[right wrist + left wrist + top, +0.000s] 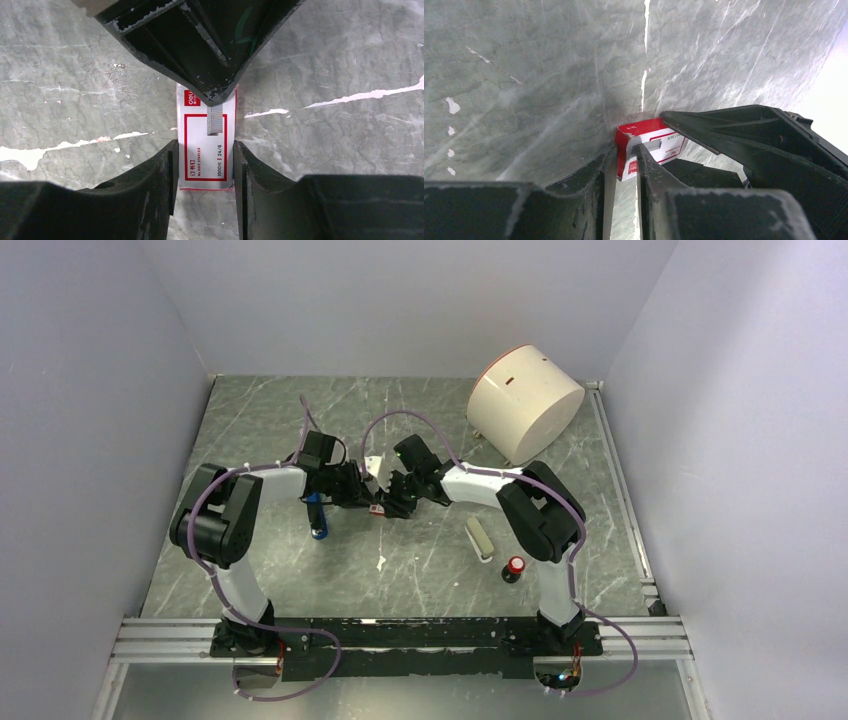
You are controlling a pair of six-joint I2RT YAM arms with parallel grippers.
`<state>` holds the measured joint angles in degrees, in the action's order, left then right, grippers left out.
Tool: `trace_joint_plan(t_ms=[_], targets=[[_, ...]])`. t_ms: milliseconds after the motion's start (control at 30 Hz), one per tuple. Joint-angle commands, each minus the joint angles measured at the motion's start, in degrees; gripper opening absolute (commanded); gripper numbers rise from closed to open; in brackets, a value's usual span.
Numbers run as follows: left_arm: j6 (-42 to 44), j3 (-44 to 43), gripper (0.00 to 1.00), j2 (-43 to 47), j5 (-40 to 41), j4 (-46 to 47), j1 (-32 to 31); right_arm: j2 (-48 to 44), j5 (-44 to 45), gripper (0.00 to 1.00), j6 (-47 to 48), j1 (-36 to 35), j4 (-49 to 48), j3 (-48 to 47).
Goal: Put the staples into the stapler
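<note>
At the centre of the table (300, 580), the 2 arms met tip to tip over the staple box (205, 165), a small red-and-white carton. The right gripper (205, 145) clasped the box, with 1 finger pressed against each long side. The box's long axis ran straight away from the right wrist toward the opposite arm. The left gripper (625, 150) came in from that far end, its fingers drawn close with only a narrow gap between them. A grey ribbed staple strip (215, 120) lay lengthwise along the box and reached right up under the left gripper's tips. Whether those tips actually pinched the strip could not be told. The stapler (316, 515), slim and blue, lay on the table just beside the left gripper, on the side toward the arm bases. Its long axis ran roughly near to far, crosswise to the line between the 2 grippers. It sat well apart from the right gripper, so the left arm was clearly the nearer. Carrying the strip to it would likely call for a short swing toward the bases and a turn to match the stapler's length.
</note>
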<state>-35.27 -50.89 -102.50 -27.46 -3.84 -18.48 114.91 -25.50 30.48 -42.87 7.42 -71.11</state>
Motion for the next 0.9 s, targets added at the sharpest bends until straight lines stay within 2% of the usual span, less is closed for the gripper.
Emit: trace_joint_plan(t_ms=[0,300,533,867], targets=[[1.78,-1.16,0.23,-0.86,-1.98,0.78,-0.33,2.56,1.40,0.42,0.55,-0.44,1.07,1.27],[1.79,-0.48,0.22,-1.52,-5.02,1.41,-0.33,3.87,1.34,0.42,0.05,-0.80,1.20,-0.42],[3.77,-2.36,0.23,-3.02,-7.00,-1.82,-0.25,5.20,1.35,0.43,-0.82,-2.31,-0.63,-2.19],[1.99,-1.85,0.24,-3.81,-14.20,0.81,2.30,6.60,1.24,0.41,-0.96,-2.56,-3.20,-3.18]])
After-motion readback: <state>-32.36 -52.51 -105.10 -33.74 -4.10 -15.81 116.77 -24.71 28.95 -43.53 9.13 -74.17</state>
